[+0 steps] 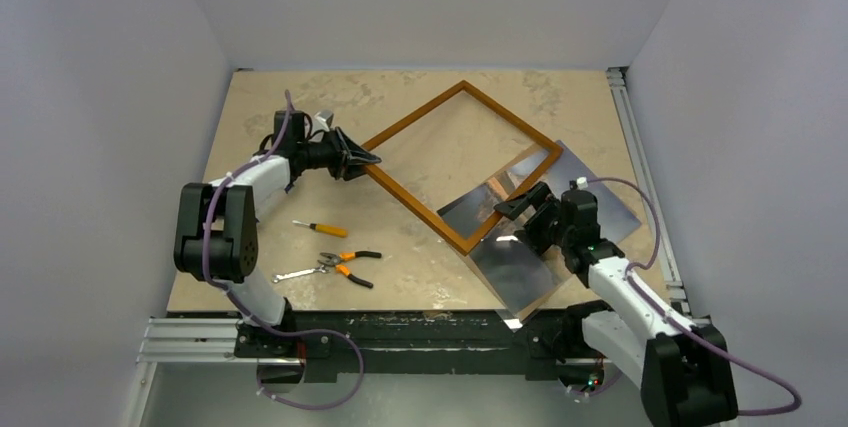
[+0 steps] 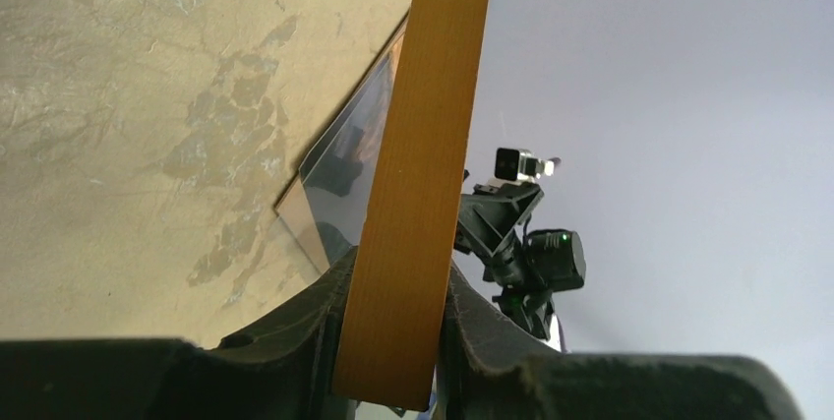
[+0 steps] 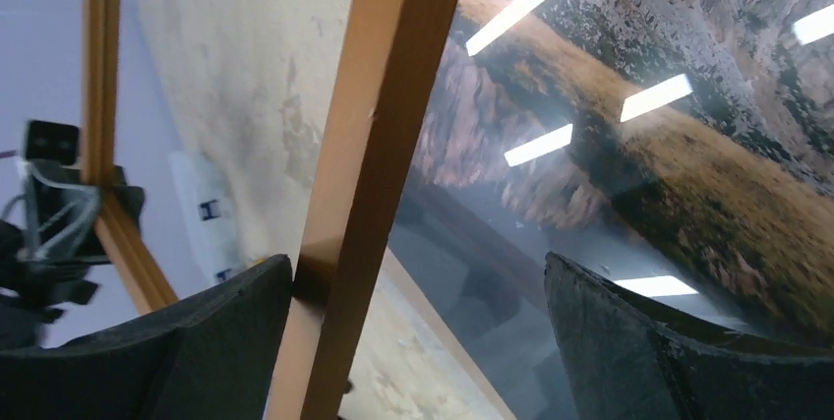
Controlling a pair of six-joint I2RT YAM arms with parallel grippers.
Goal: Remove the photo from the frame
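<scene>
Photo (image 1: 520,272) lies flat on the table (image 1: 300,107) directly under my right gripper (image 1: 515,209). Most of it is outside the frame (image 1: 415,209), with one strip under the rail nearest that gripper. Right jaws are wide apart, gripping nothing, and the rail runs between them close to one finger. Left gripper (image 1: 372,159) is clamped on the opposite corner, I'd guess to hold the frame up off the print. There's bare table past the right gripper, but the table edge is close.
</scene>
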